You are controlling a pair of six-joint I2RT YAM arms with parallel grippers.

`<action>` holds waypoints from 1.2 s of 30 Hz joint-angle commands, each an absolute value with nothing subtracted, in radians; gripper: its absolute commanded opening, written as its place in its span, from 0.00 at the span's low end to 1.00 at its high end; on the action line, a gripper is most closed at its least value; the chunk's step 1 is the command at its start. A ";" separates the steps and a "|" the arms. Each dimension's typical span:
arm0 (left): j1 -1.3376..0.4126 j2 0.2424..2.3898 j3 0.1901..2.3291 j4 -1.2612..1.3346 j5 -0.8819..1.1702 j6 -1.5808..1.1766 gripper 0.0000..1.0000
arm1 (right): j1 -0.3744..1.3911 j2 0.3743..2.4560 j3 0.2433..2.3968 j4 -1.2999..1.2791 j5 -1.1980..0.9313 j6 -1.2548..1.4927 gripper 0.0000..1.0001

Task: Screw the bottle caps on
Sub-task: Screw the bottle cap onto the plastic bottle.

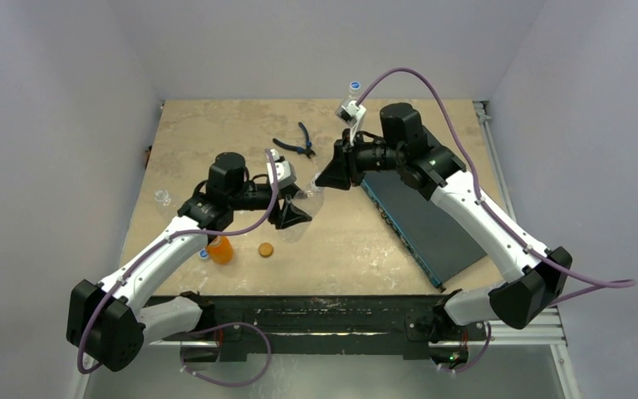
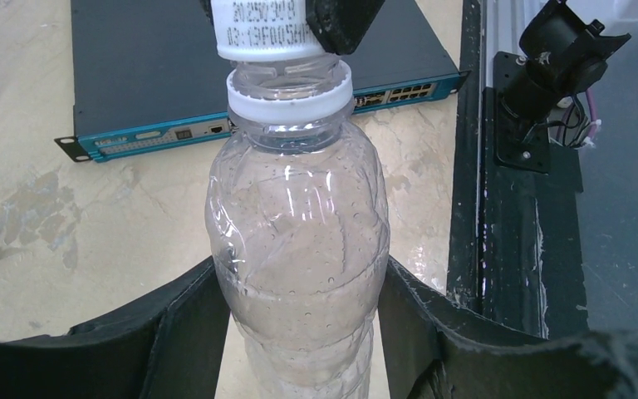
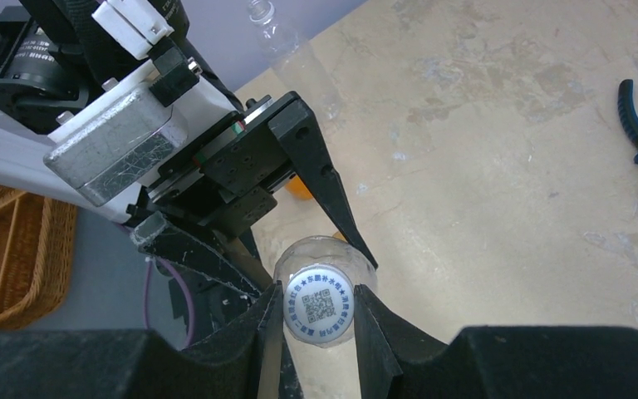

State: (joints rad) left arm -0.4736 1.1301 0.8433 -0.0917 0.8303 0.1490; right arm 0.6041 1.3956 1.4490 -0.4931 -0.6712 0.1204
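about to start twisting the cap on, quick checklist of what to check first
1. Hold: the left gripper clamps the clear bottle: ok.
2. Hold: the right gripper pinches the white cap: ok.
3. Position: the white cap sits over the bottle mouth: ok.
4. Alignment: the white cap square to the neck: cannot tell.
5. Seating: the white cap down against the neck ring: not ok, clear neck shows between them.
6. Clearance: the pliers lie apart from both grippers: ok.
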 commanded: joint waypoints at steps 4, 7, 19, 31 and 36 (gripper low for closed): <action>-0.474 1.125 0.893 0.030 0.945 0.123 0.00 | 0.639 1.360 1.459 -0.631 -0.675 0.026 0.22; -0.474 1.137 0.906 0.013 0.977 0.127 0.00 | 0.641 1.353 1.458 -0.636 -0.683 0.009 0.22; -0.474 1.151 0.921 -0.050 0.920 0.109 0.00 | 0.653 1.368 1.461 -0.632 -0.646 -0.045 0.18; -0.494 1.085 0.830 0.084 0.579 0.122 0.00 | 0.655 1.428 1.453 -0.543 -0.722 0.073 0.18; -0.520 1.052 0.797 0.135 0.492 0.174 0.00 | 0.654 1.455 1.471 -0.557 -0.743 0.118 0.19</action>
